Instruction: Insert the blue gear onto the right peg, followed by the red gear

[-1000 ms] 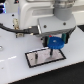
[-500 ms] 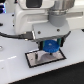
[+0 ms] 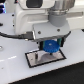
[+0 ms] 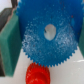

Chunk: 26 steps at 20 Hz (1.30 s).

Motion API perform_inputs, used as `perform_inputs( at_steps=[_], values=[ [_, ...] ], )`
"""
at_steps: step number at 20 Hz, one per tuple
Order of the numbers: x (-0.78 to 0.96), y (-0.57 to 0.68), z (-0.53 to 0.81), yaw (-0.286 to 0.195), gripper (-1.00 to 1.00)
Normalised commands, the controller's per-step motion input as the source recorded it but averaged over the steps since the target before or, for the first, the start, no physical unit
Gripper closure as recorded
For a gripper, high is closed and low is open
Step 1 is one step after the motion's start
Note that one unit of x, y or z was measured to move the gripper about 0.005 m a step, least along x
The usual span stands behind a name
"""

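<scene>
Item 1. White table [image 3: 15, 70]: fills the lower part of the exterior view; a black cable runs over it on the exterior view's left.

Item 2. Franka arm [image 3: 35, 17]: white housing across the upper part of the exterior view, wrist pointing down over the plate.

Item 3. Grey plate [image 3: 37, 61]: rectangular, black-rimmed, lying flat on the table below the wrist. Its pegs can be made out only in the exterior view.

Item 4. Gripper [image 3: 50, 45]: dark fingers reaching down from the wrist, clamped on the blue gear. In the wrist view a teal finger pad [image 4: 10, 45] lies against the gear's toothed edge on one side; the opposite finger is mostly cut off by the right edge of the frame.

Item 5. Blue gear [image 3: 50, 47]: bright blue toothed disc, held between the fingers above the far edge of the plate toward the exterior view's right. It does not touch the plate. In the wrist view the gear [image 4: 47, 32] fills most of the frame, its pale centre hole showing.

Item 6. Red gear [image 4: 37, 74]: red toothed disc, partly visible in the wrist view just beyond the blue gear's rim, lying on the white surface. Not discernible in the exterior view.
</scene>
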Motion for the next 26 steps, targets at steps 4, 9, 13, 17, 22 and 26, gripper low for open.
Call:
perform_inputs(
  at_steps=[4, 9, 13, 17, 22, 26],
  values=[
    [0.34, 0.01, 0.26, 0.0, 1.0],
    [0.26, -0.09, -0.04, 0.0, 1.0],
    [0.27, -0.03, -0.04, 0.0, 1.0],
    [0.28, 0.0, 0.12, 0.0, 1.0],
    [0.44, 0.03, 0.37, 0.0, 1.0],
    [0.31, 0.0, 0.16, 0.0, 1.0]
  ],
)
